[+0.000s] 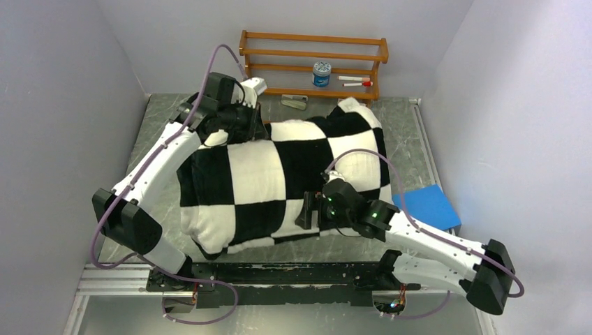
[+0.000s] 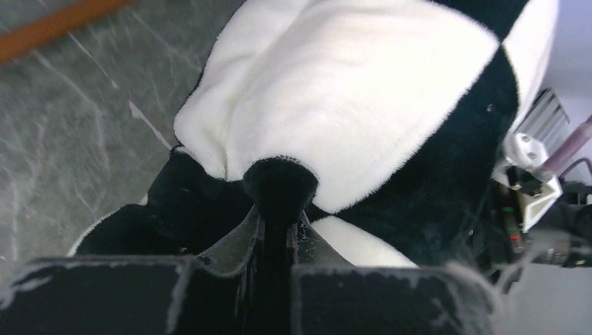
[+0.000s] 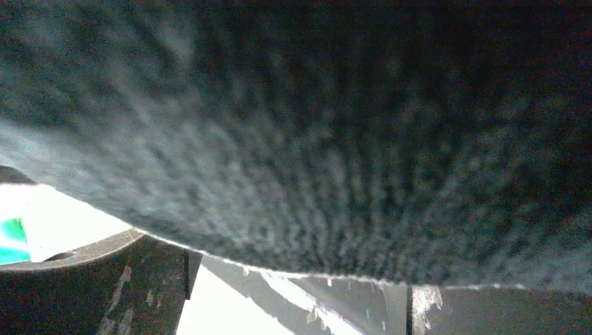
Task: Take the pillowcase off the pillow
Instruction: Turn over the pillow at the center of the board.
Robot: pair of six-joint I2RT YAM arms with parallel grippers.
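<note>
Black plush fills the right wrist view edge to edge, because the right tool point(image 1: 311, 210) is pushed against the near edge of the pillowcase point(image 1: 279, 167), low in the centre of the overhead picture. The fabric hides its tips, but that tool is spread, not gripping. It is probably there to pin or catch the near side while the other arm pulls.

The checkered cover lies plump across the middle of the table point(image 1: 160, 115), fully stuffed. The pillow is wholly hidden inside it, so removal has barely begun. A blue pad point(image 1: 427, 206) lies just right of it, apart from the work.

Farther back, in the upper left, the left tool point(image 2: 279, 227) is pressed together on a small black tuft at the cover's far corner. This looks like a pinch for peeling the fabric off. A wooden rack point(image 1: 314, 49) stands against the back wall.
</note>
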